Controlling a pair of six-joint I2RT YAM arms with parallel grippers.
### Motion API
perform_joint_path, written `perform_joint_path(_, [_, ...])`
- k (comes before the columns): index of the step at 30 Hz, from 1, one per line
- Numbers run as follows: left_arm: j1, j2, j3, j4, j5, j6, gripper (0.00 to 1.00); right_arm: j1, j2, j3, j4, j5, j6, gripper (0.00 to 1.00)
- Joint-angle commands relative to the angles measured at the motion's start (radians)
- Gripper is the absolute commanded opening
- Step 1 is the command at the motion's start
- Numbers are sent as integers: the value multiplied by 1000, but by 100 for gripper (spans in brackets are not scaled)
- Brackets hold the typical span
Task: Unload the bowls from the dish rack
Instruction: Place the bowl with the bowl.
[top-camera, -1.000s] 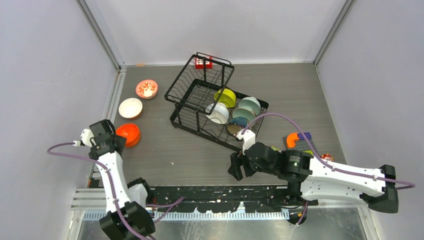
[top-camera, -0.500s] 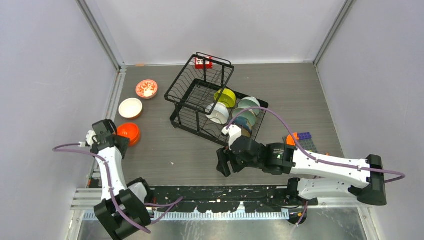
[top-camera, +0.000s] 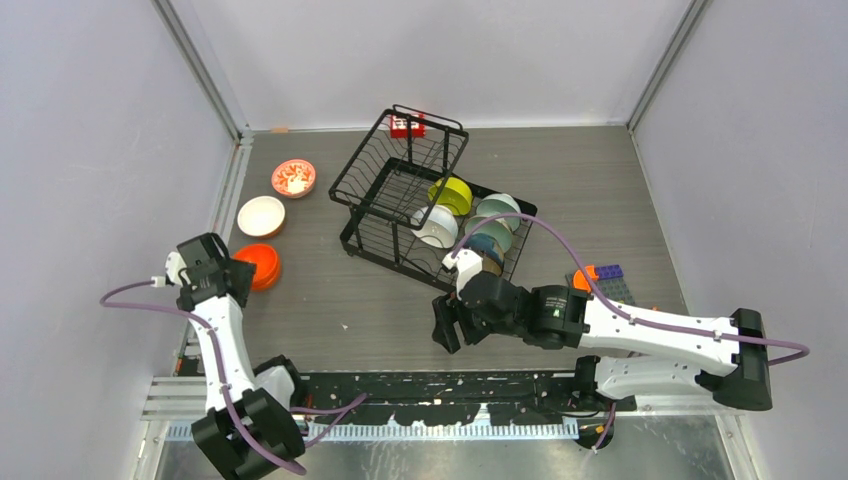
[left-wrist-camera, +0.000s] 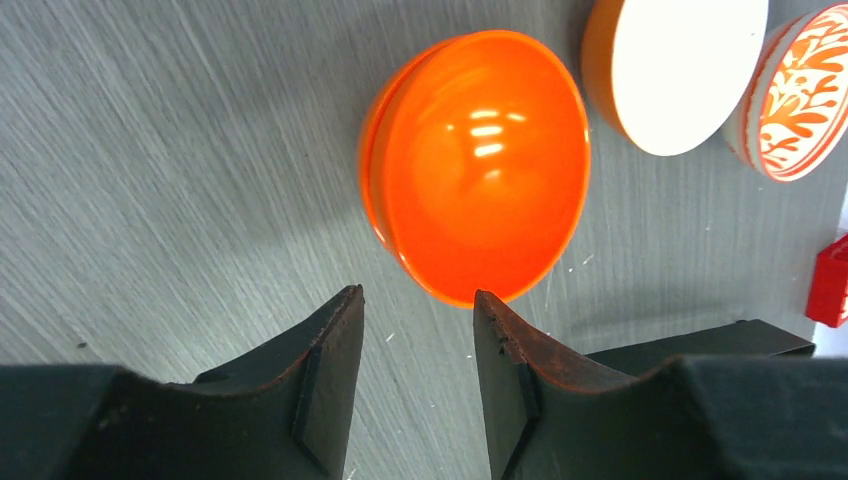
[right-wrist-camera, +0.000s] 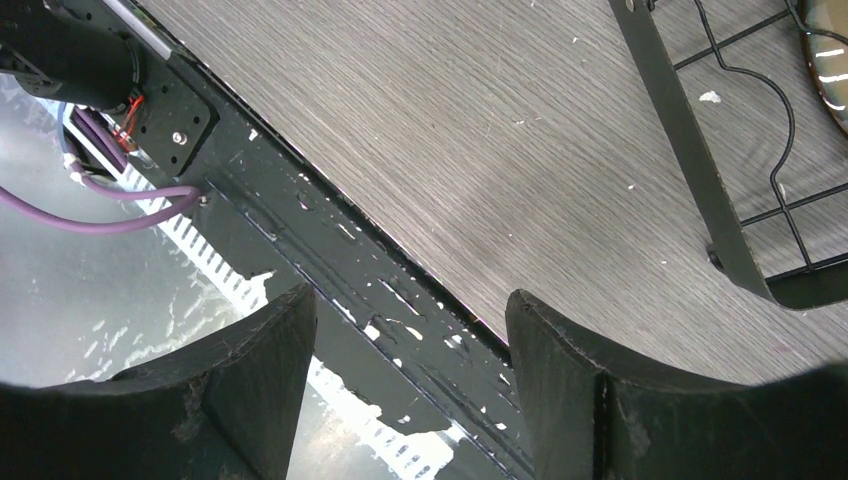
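1. Left end effector (left-wrist-camera: 415, 300), part-open and empty, is hovering by the orange bowl (left-wrist-camera: 480, 165), frame left.
2. Right end effector (right-wrist-camera: 408, 300), wide and empty, is hanging lower centre; it should be meeting the white bowl (top-camera: 436, 226) rim squarely inside the dish rack (top-camera: 392, 160).

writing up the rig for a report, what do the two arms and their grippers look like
The left arm and right arm have white link shells with black joints and bases. A purple cable runs along each. The left gripper and right gripper have thick, matte black, wedge-shaped fingers; the left one's inner pads look plain black.
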Motion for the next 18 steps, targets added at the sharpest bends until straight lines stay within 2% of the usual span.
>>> perform_joint_path(1, [5, -5, 38, 37, 25, -24, 47, 5, 4, 45, 20, 15, 11, 73])
perform_joint_path(11, [6, 52, 5, 84, 30, -32, 47, 5, 2, 52, 15, 27, 10, 73])
perform_joint_path(18, [5, 95, -18, 118, 26, -28, 40, 5, -2, 47, 14, 34, 15, 73])
